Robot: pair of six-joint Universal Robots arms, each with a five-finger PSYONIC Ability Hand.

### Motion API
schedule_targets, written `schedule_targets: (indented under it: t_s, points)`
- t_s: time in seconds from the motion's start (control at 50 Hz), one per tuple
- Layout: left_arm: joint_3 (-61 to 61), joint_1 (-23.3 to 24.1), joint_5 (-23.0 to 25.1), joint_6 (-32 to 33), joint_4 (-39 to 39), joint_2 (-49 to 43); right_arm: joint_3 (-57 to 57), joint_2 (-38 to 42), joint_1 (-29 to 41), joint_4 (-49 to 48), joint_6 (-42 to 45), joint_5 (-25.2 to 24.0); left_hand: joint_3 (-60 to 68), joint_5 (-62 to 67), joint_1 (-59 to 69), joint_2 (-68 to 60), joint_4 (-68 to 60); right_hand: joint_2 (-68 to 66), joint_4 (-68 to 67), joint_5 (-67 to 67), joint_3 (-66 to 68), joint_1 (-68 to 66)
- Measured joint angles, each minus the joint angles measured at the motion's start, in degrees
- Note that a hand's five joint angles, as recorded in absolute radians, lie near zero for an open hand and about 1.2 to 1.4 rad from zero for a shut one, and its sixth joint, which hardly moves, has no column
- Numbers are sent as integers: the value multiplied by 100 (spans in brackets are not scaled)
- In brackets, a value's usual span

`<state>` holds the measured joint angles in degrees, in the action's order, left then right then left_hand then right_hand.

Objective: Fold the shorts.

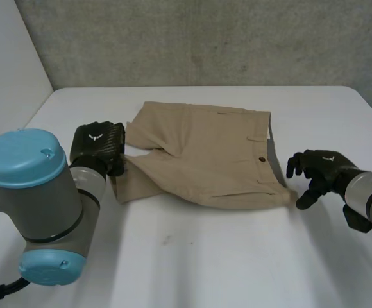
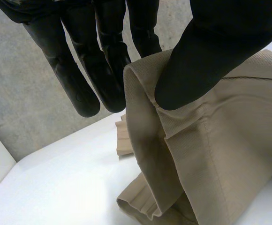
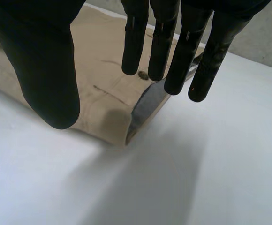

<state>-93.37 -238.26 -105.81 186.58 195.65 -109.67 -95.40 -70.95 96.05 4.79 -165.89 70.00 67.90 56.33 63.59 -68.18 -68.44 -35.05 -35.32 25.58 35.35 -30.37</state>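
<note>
near side: open table | centre: shorts | far side: wall

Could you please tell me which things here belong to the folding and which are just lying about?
Job: shorts; left hand, pinching a leg hem; right hand, open beside the waistband.
Other: table; wall.

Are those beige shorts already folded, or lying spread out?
Spread out: the shorts lie flat on the table, both legs apart. The left hand pinches one leg's hem, raised slightly off the table.
</note>
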Motion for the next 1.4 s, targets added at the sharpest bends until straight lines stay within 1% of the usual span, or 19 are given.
schedule_targets:
  t_s: [0.1,0.24,0.38,0.64,0.68,0.72,0.74,0.76,0.8,0.9,1.0,1.1,1.14,1.18,1.2,1.28,1.3,1.34,1.4]
  points:
    - [76,8,1,0,-24,-37,-372,34,6,-627,2,-134,2,0,0,0,0,-372,-379,237,382,-297]
    - [144,8,0,-4,-36,-64,-340,305,50,-1130,-10,-151,13,0,0,-14,0,-426,-462,322,476,-357]
    - [164,1,-1,-5,-36,-49,-128,615,113,-1208,16,-122,13,0,0,-14,0,-426,-465,325,479,-357]
    - [218,-13,0,-3,-35,-48,-17,774,292,-1173,32,-82,13,0,0,-14,0,-428,-479,334,482,-363]
    - [232,-29,2,-4,-35,-57,-11,803,308,-1175,32,-83,13,0,0,-14,0,-932,-903,742,903,-781]
    - [236,-34,2,-5,-36,-59,-5,813,307,-1175,32,-85,13,0,0,-14,0,-1039,-972,812,972,-838]
    - [248,-46,5,-7,-41,-61,35,865,306,-1168,32,-96,13,0,0,-14,0,-2505,-2487,2307,2472,-2012]
    - [248,-46,5,-7,-41,-61,35,865,306,-1168,32,-96,13,0,0,-14,0,-2505,-2487,2307,2472,-2012]
    - [255,-59,6,-8,-58,-56,106,929,304,-1141,30,-98,13,0,0,-14,0,-3185,-3177,2939,3068,-2306]
    - [268,-85,9,-8,-138,-27,271,994,301,-1031,24,-90,13,0,0,-14,-1,-3209,-3278,2982,3115,-2319]
    - [375,-87,87,2,-465,191,532,436,294,-709,39,-64,13,0,0,-14,-1,-3209,-3279,2982,3115,-2320]
    - [613,-88,356,8,-948,803,903,-593,277,-318,85,-55,15,0,0,-20,-1,-3209,-3280,2982,3115,-2320]
    - [824,-91,539,12,-1199,1231,1242,-1171,261,-43,121,-55,30,0,0,-24,-1,-3209,-3280,2982,3115,-2320]
    - [878,-92,580,15,-1257,1331,1345,-1323,258,31,130,-54,31,0,0,-26,-2,-3209,-3280,2982,3115,-2320]
    - [1120,-101,719,40,-1445,1717,1709,-1789,246,268,154,-55,32,0,0,-27,-1,-3209,-3281,2983,3115,-2325]
    - [1433,-122,848,108,-1628,2131,2083,-2155,237,463,168,-56,32,0,0,-27,-2,-3210,-3282,2983,3115,-2349]
    - [1718,-162,906,220,-1728,2400,2585,-2475,225,654,179,-52,32,0,0,-27,-2,-3210,-3290,3022,3201,-2372]
    - [1840,-183,923,274,-1759,2492,2724,-2537,222,702,181,-52,32,0,0,-27,-2,-3210,-3292,3041,3209,-2372]
    - [2386,-327,947,502,-1874,2724,3387,-2617,197,965,210,-49,32,0,0,-27,-2,-3209,-3299,3086,3218,-2372]
